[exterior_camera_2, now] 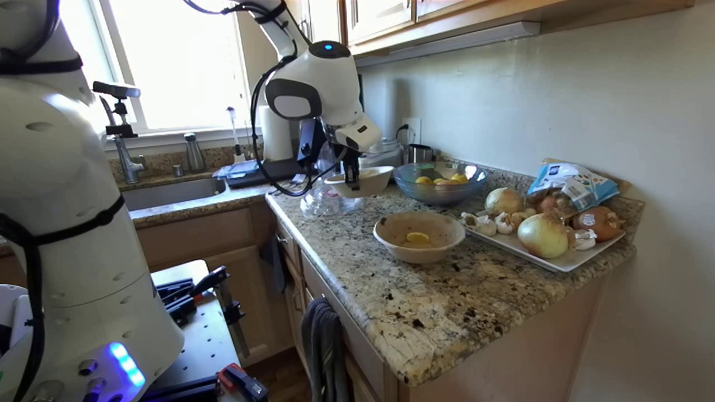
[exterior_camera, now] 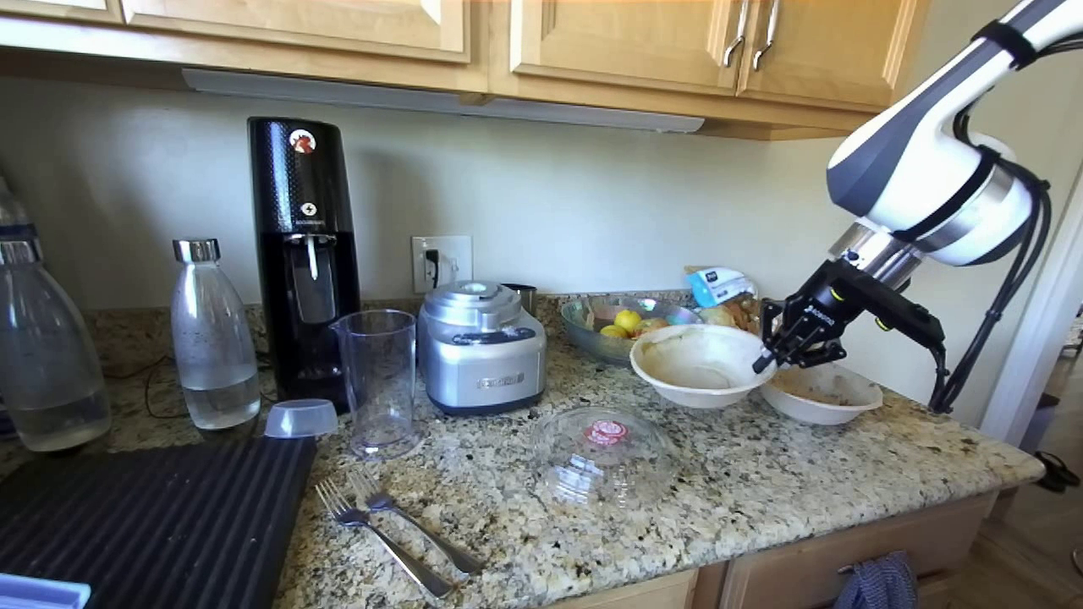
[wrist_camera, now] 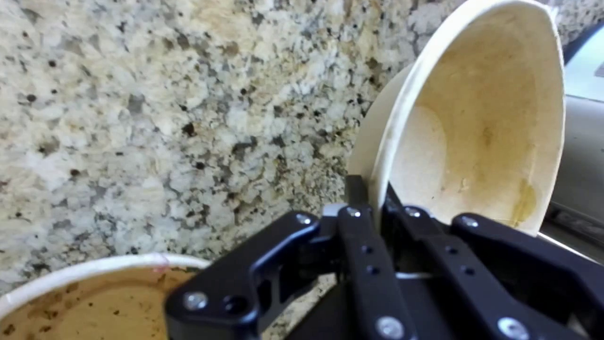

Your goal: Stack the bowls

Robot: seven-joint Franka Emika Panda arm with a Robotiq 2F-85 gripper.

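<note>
Pinching one bowl by its rim: black jaws.

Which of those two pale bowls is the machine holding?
The bowl nearer the silver appliance: the jaws pinch its rim. The other bowl, with a yellow wedge inside, stands on the counter.

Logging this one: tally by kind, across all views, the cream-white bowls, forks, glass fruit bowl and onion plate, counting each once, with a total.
Cream-white bowls: 2
Forks: 2
Glass fruit bowl: 1
Onion plate: 1
Total: 6
</note>
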